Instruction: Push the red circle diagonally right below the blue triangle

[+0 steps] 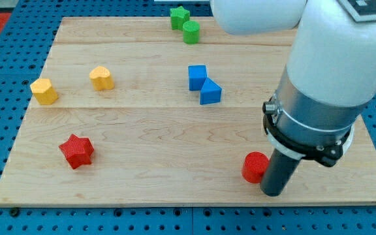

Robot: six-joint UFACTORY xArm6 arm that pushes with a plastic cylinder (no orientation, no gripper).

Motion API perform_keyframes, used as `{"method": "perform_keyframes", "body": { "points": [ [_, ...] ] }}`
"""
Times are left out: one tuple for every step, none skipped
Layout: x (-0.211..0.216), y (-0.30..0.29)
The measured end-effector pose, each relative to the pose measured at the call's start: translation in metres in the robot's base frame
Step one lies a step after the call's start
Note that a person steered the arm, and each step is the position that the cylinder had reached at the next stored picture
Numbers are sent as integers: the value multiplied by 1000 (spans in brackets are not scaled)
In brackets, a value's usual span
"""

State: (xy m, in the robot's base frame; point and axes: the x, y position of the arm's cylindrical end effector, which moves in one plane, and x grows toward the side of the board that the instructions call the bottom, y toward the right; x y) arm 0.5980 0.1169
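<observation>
While our arm leans in from the far right, my tip (273, 194) rests on the wooden surface (175, 156) at the near right, pressed against the right side of the red circle (254, 167). Our end effector is a plain dark rod with nothing to spread or pinch, so it grips nothing; its lower end simply touches the circle's edge.

We see the red circle sitting close to the surface's near edge, well apart from the blue triangle (210, 92), which lies farther away and to the left, near the middle of the surface. The blue cube (197, 76) touches the triangle on its far left side, the pair forming a short diagonal.

At the far edge, the green star (179, 16) and the green cylinder (190, 32) stand just beside each other, the cylinder nearer to us. On the left, we find two yellow blocks: a yellow heart (102, 78) toward the middle and a yellow hexagonal block (44, 91) closer to the left edge, the two near one another but apart. A red star (76, 151) sits alone at the near left, well apart from everything else.
</observation>
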Motion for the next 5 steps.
{"method": "perform_keyframes", "body": {
  "points": [
    [19,-31],
    [-8,-53],
    [-22,-29],
    [-25,11],
    [-23,-34]
  ]
}}
